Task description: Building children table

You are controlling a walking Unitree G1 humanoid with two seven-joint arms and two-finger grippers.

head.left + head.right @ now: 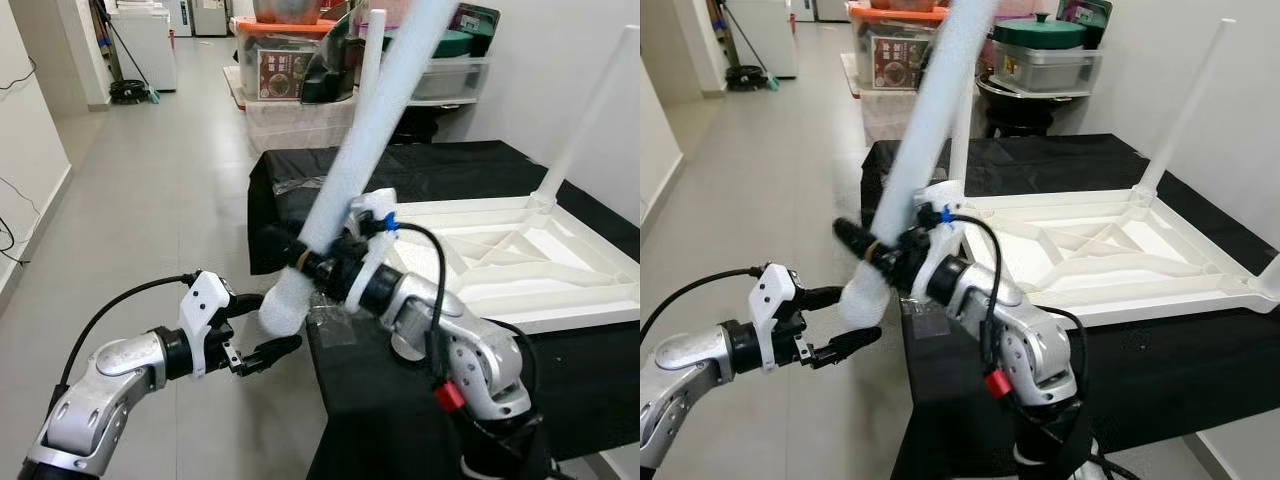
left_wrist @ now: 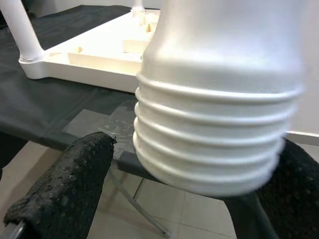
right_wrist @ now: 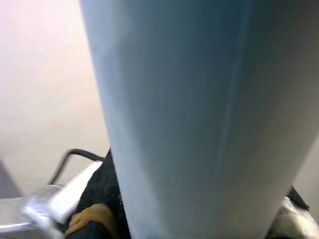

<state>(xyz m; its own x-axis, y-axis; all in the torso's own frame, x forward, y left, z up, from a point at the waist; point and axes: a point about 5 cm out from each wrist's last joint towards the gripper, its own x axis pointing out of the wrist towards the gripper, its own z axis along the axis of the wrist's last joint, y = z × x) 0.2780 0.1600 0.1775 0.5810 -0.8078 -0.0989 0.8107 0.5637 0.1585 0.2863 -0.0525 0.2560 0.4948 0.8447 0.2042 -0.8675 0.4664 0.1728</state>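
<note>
A long white table leg (image 1: 362, 165) is tilted, its top end leaning up and away from me. My right gripper (image 1: 312, 262) is shut on it just above its threaded lower end (image 1: 284, 302). My left gripper (image 1: 273, 322) is open, with one black finger (image 2: 65, 191) on each side of that ribbed end (image 2: 214, 129) and not clamping it. The white tabletop (image 1: 505, 250) lies upside down on the black-covered table (image 1: 380, 400). Two legs (image 1: 590, 110) stand upright at its far corners. The leg (image 3: 199, 119) looms close up in the right wrist view.
Stacked plastic storage bins (image 1: 290, 60) and a lidded pot (image 1: 1038, 35) stand behind the table. A grey tiled floor (image 1: 150, 200) stretches away on the left. A white wall (image 1: 560, 60) runs along the right. A white cabinet (image 1: 145, 40) stands far back left.
</note>
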